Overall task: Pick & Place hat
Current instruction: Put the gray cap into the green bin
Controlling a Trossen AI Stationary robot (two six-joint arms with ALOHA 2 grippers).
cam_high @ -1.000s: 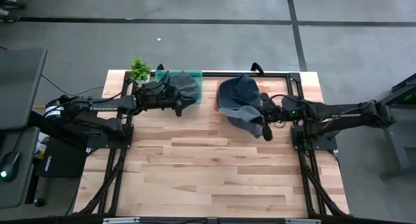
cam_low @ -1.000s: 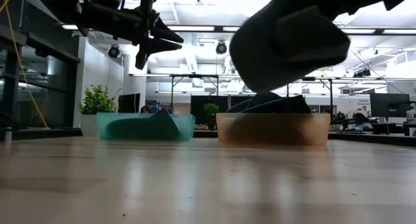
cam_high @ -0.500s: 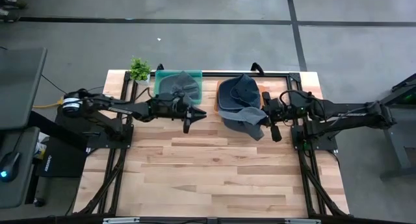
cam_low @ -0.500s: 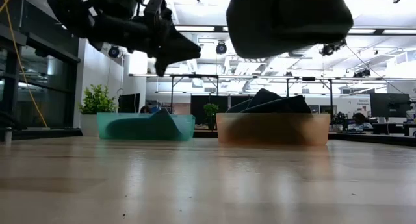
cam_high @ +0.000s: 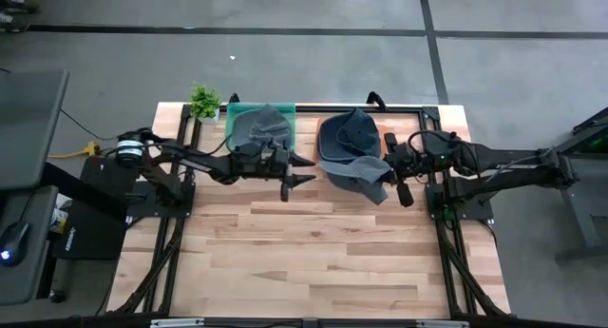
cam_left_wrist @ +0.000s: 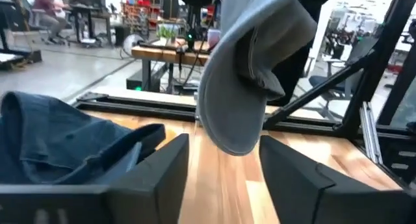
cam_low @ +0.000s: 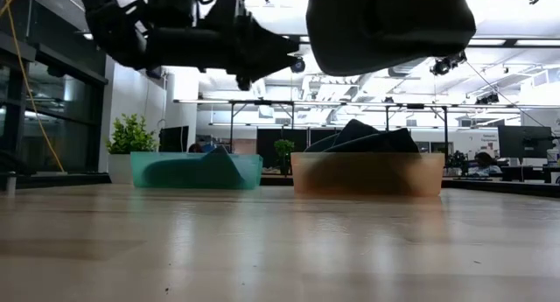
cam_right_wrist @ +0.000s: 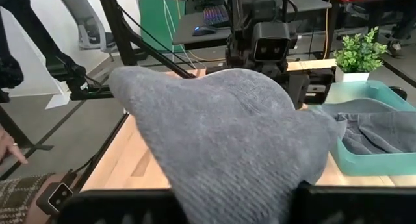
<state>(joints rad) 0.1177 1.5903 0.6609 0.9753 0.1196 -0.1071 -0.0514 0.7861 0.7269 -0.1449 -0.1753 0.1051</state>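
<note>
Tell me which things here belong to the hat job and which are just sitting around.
Job: gray hat held aloft by right end effector; open left end effector; orange bin of hats; teal bin.
Just there: potted plant, wooden table.

The near part of the bench (cam_high: 313,252) is bare wood, so a claw could pass there. At the far edge stand a green bin (cam_high: 231,112), an orange bin (cam_low: 367,173) and a small plant (cam_high: 203,101). In the air, the hat (cam_high: 363,172) hangs from the right claw (cam_high: 395,174). The left claw (cam_high: 293,170), about half open, is near it with a gap between.
</note>
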